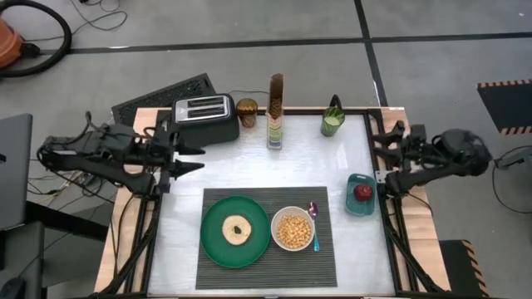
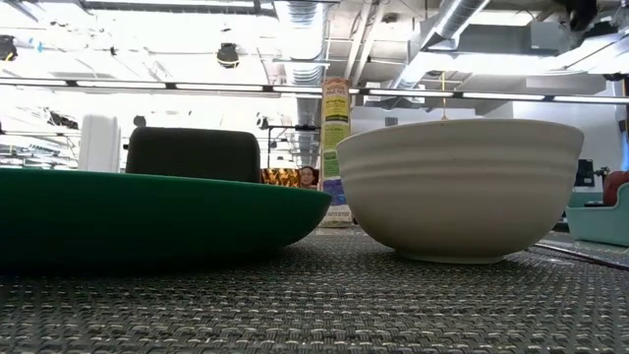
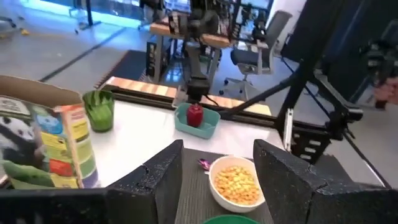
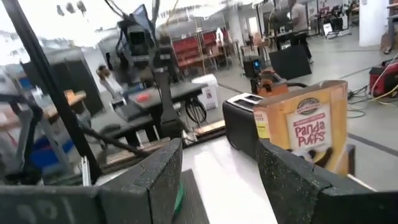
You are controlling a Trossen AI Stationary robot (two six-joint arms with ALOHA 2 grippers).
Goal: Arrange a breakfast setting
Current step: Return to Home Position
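Holding my left gripper (image 3: 219, 148) partly open with nothing between its fingers, I hang it over the table's left side, near the black toaster (image 1: 204, 116). My right gripper (image 4: 219, 147) is likewise spread and empty, at the table's right edge, near the teal dish (image 1: 356, 206) and its red apple (image 1: 362, 192). Between the two arms, toward the table edge away from the toaster, lies the dark ribbed placemat (image 1: 324, 267). On its left half sits the green plate (image 1: 213, 249), with the pale bagel (image 1: 226, 232) flat at its middle. Just right of the plate stands the white bowl (image 1: 273, 234), filled with yellow cereal (image 1: 293, 232). The spoon (image 1: 313, 226) lies on the mat along the bowl's right side, purple end toward the toaster side. It seems to touch the bowl, though I cannot be sure.
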